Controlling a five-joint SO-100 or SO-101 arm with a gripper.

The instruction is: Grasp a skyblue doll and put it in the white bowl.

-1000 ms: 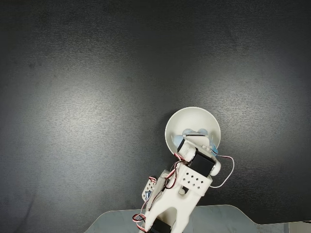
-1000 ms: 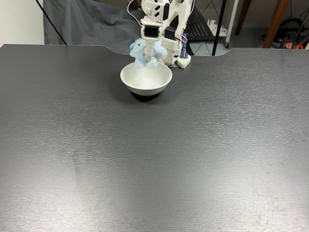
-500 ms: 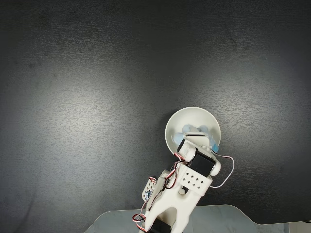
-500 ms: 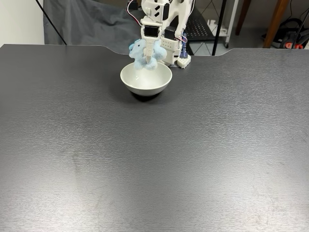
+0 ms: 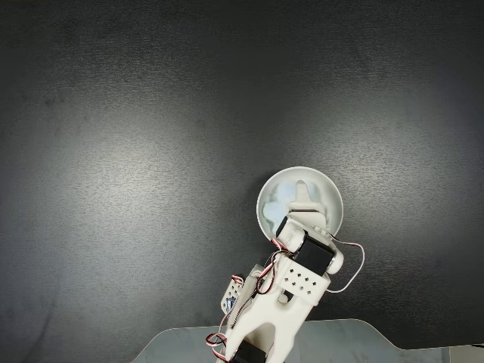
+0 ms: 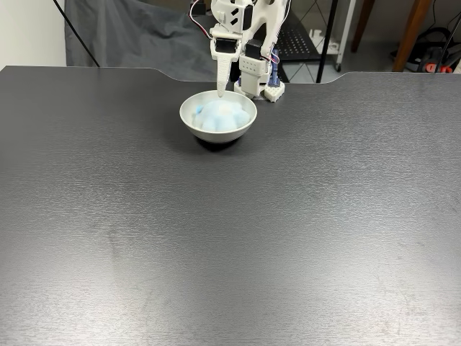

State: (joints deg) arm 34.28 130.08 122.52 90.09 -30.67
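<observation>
Dropped from the pincer half a second ago, the doll [image 6: 218,115] now lies inside the bowl [image 6: 193,125], a pale blur against its white wall. Just above the bowl's far rim the gripper [image 6: 220,92] hangs empty, fingers parted, so the placing looks done.

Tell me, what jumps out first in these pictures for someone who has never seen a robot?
The white bowl stands alone on a wide dark table, at its far edge in a fixed view. A skyblue doll lies inside the bowl. Right above it hangs the white arm with its red wires, its fingers pointing down at the doll and holding nothing.
</observation>
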